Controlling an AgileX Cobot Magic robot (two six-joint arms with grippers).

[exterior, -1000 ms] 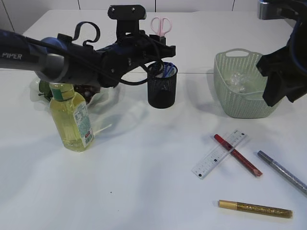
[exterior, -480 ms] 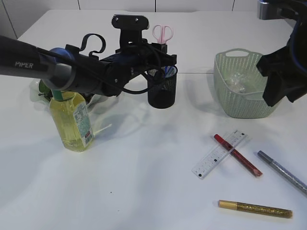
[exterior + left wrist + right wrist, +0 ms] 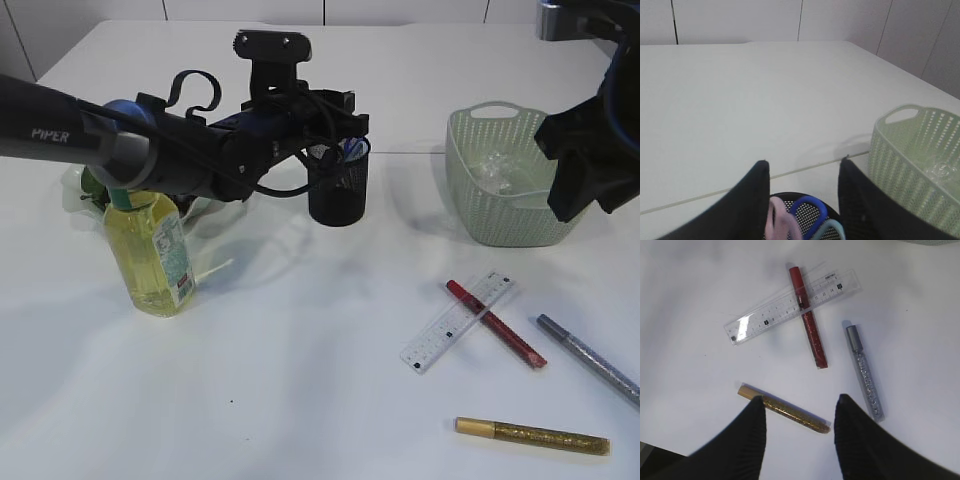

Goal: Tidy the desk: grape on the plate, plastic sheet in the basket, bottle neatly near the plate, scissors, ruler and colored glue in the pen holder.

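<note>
My left gripper (image 3: 803, 161) (image 3: 338, 125) hangs open just above the black mesh pen holder (image 3: 337, 195) (image 3: 786, 195). The pink-handled scissors (image 3: 780, 220) stand inside it beside a blue handle, clear of both fingers. My right gripper (image 3: 800, 397) (image 3: 580, 190) is open and empty, high over the gold glue (image 3: 785, 410) (image 3: 532, 436). The clear ruler (image 3: 457, 320) (image 3: 790, 305) lies across the red glue (image 3: 497, 325); the silver glue (image 3: 590, 358) lies to its right. The bottle (image 3: 150, 250) stands upright at the left. The plastic sheet (image 3: 497, 170) is in the green basket (image 3: 500, 215).
Behind the bottle, a clear plate (image 3: 72, 195) with dark fruit is largely hidden by my left arm. The basket stands at the back right, close under my right arm. Bare white table lies between the bottle and the ruler.
My left gripper has opened; the pink scissors it held above the pen holder have dropped into the holder. The right arm has not moved.
</note>
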